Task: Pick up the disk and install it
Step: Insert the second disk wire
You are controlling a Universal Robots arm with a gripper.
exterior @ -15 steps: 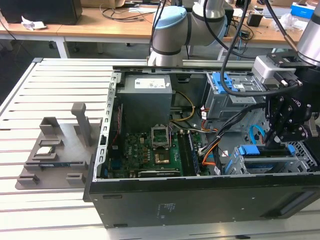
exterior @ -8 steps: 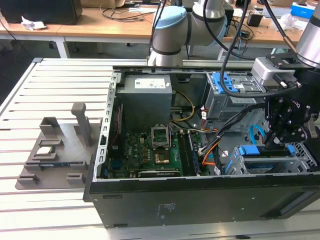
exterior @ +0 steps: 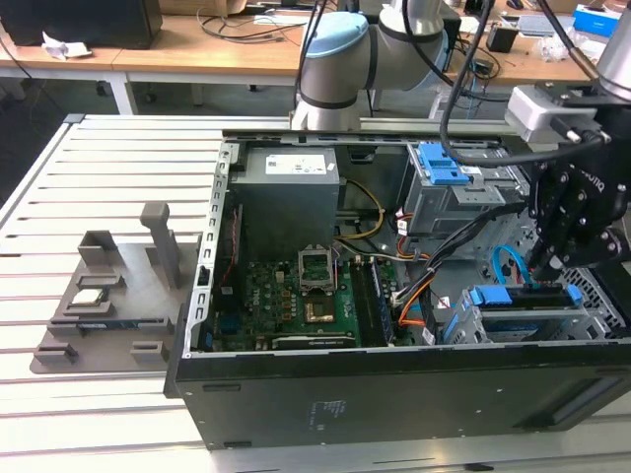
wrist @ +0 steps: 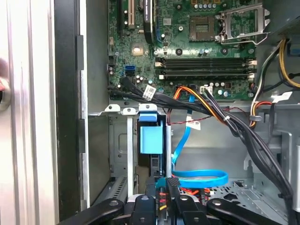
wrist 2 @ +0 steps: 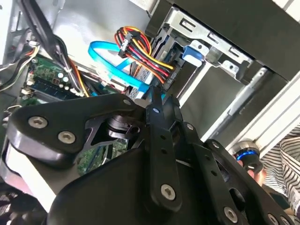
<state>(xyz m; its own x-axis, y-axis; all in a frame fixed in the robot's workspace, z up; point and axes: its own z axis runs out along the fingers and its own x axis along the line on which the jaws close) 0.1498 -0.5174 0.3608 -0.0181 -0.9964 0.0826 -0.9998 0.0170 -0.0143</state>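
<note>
— One thing first: where do we find the disk (exterior: pixel 523 295)?
— We see it on edge, blue rail uppermost, in the lower drive cage (exterior: pixel 513 323) of the open computer case (exterior: pixel 394 399), at the exterior view's right.
— And the gripper (exterior: pixel 540 264)?
— We see it just above the disk. In the first wrist view it points into that bay, near a looped blue data cable (wrist: pixel 201 179). Whether it is clamped or released, we cannot tell
</note>
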